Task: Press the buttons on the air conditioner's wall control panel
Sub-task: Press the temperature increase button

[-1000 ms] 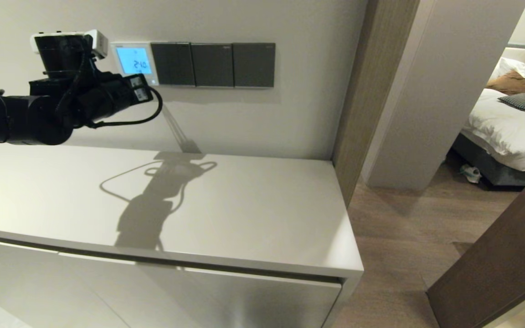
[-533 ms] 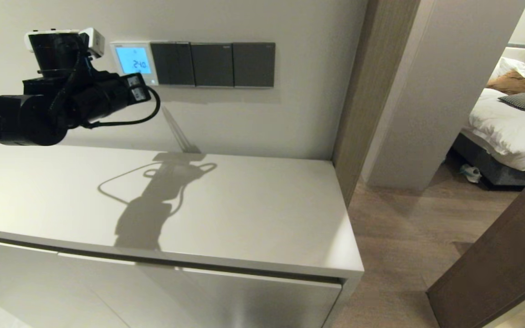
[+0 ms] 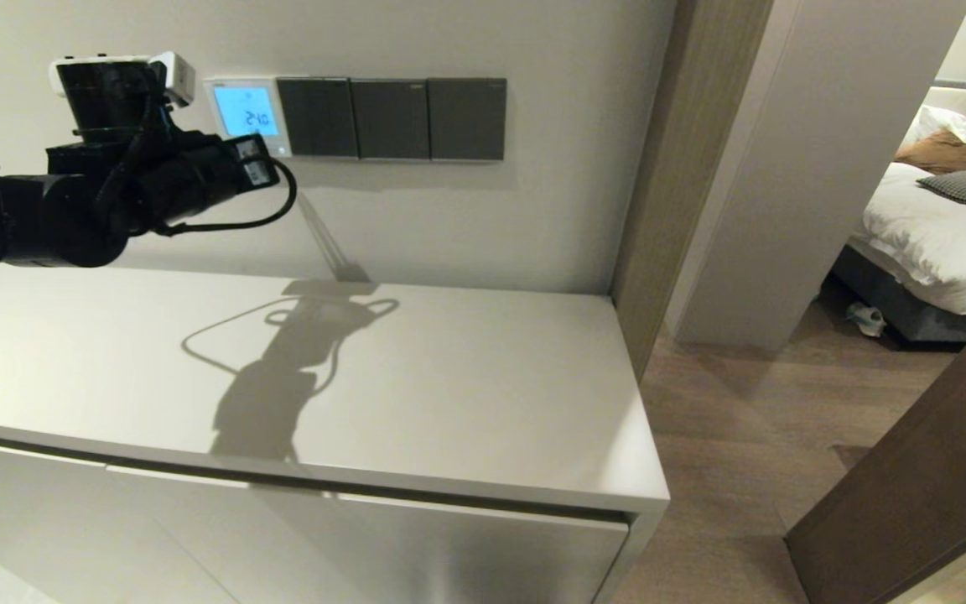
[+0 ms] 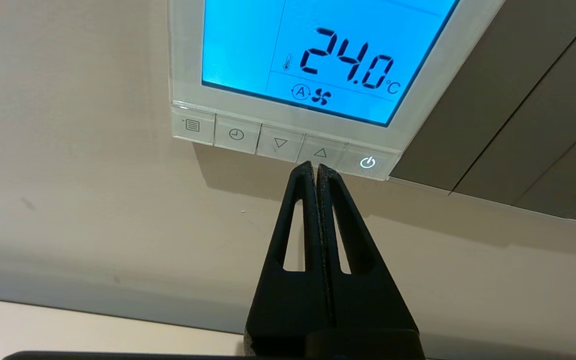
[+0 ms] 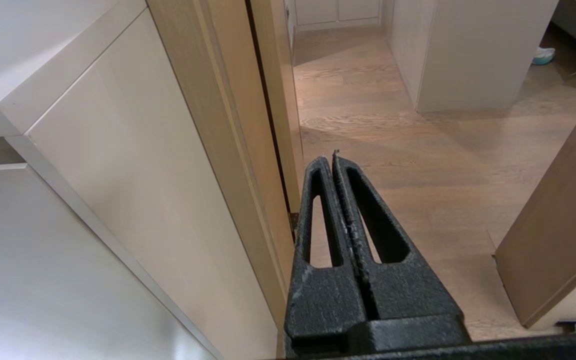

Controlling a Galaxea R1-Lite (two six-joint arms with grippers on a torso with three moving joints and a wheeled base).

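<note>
The white wall control panel (image 3: 246, 113) has a blue-lit screen reading 24.0 °C (image 4: 328, 55). A row of small white buttons (image 4: 280, 143) runs along its bottom edge: menu, clock, down arrow, up arrow (image 4: 320, 153) and a lit power key (image 4: 367, 162). My left gripper (image 4: 315, 167) is shut and empty. Its tips sit at the lower edge of the up-arrow key, touching or almost touching it. In the head view it (image 3: 258, 161) is raised just below the panel. My right gripper (image 5: 333, 157) is shut and empty, parked low beside the cabinet, over the wooden floor.
Three dark grey switch plates (image 3: 391, 119) adjoin the panel on the right. A white cabinet top (image 3: 449, 377) lies below my left arm. A wooden door frame (image 3: 676, 168) and an open door (image 3: 911, 503) stand to the right, with a bed (image 3: 936, 235) beyond.
My left arm has stayed in about the same place by the panel. The screen still reads 24.0.
</note>
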